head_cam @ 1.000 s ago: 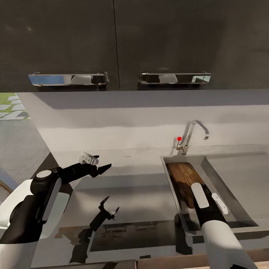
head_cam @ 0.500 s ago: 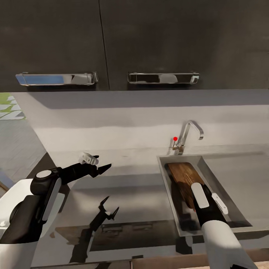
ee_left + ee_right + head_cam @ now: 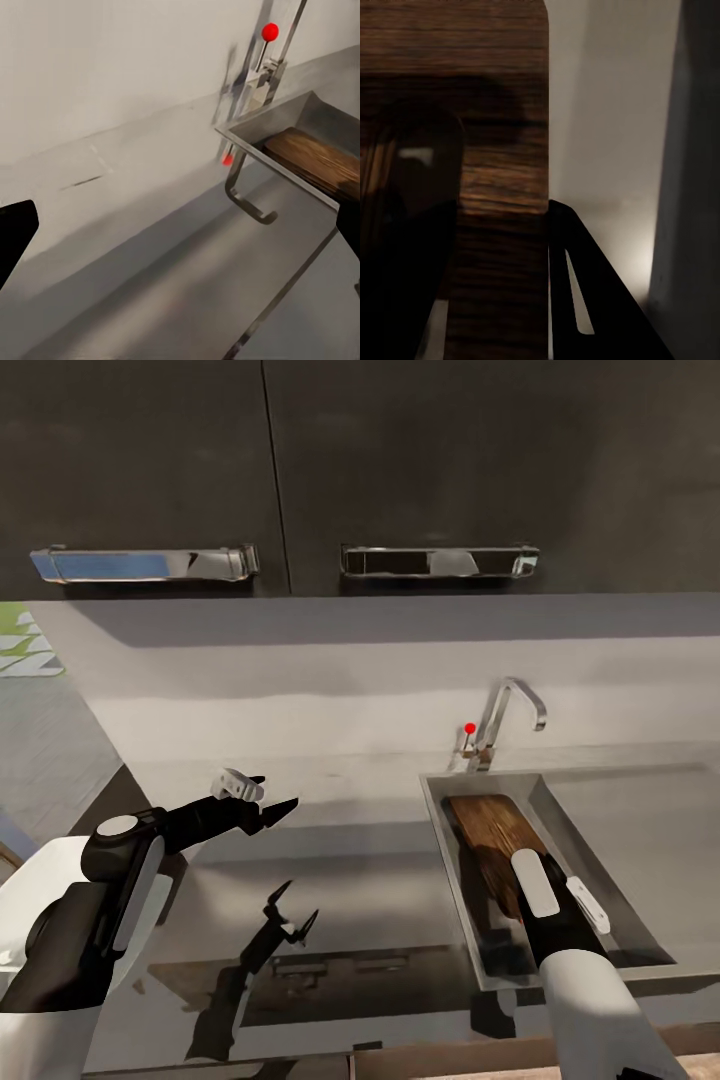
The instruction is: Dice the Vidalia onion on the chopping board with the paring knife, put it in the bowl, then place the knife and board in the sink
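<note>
With the dark brown wooden chopping board (image 3: 492,838) inside the grey steel sink (image 3: 585,840), right gripper (image 3: 502,247) jaws gripping it, careless release risks jamming; left gripper (image 3: 268,801) jaws gape wide over the worktop (image 3: 350,880).

The near end of the dark brown wooden chopping board (image 3: 490,838) in the grey steel sink (image 3: 590,830) lies hidden beneath the right gripper (image 3: 520,925).
</note>
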Controlling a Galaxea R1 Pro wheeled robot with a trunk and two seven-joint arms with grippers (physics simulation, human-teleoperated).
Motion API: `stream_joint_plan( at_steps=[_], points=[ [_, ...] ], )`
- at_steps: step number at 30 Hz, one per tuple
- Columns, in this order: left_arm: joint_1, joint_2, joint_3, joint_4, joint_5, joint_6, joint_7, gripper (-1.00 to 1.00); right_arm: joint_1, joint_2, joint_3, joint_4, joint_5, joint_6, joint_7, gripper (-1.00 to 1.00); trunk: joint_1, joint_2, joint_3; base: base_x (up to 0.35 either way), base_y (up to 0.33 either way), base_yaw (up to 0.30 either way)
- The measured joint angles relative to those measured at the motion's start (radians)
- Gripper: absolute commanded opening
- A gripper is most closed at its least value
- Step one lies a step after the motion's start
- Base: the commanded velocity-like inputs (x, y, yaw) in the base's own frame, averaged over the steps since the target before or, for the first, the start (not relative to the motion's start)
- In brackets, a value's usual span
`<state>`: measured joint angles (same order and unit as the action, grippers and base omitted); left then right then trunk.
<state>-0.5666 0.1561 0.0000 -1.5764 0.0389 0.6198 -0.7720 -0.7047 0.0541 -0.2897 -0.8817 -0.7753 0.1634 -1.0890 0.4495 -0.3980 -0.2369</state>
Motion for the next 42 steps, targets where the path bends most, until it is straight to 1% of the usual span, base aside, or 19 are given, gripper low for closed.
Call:
stream_joint_plan(
  at_steps=[7, 18, 33, 42],
  points=[
    [0.000, 0.000, 0.000, 0.000, 0.000, 0.000, 0.000, 1.00, 0.000, -0.001, 0.000, 0.000, 0.000, 0.000, 0.001, -1.00, 0.000, 0.000, -0.006, 0.000, 0.000, 0.000],
    [0.000, 0.000, 0.000, 0.000, 0.000, 0.000, 0.000, 1.00, 0.000, -0.001, 0.000, 0.000, 0.000, 0.000, 0.002, -1.00, 0.000, 0.000, -0.008, 0.000, 0.000, 0.012],
    [0.000, 0.000, 0.000, 0.000, 0.000, 0.000, 0.000, 1.00, 0.000, -0.001, 0.000, 0.000, 0.000, 0.000, 0.002, -1.00, 0.000, 0.000, -0.025, 0.000, 0.000, 0.073],
    [0.000, 0.000, 0.000, 0.000, 0.000, 0.000, 0.000, 1.00, 0.000, -0.001, 0.000, 0.000, 0.000, 0.000, 0.001, -1.00, 0.000, 0.000, -0.027, 0.000, 0.000, 0.005]
  ],
)
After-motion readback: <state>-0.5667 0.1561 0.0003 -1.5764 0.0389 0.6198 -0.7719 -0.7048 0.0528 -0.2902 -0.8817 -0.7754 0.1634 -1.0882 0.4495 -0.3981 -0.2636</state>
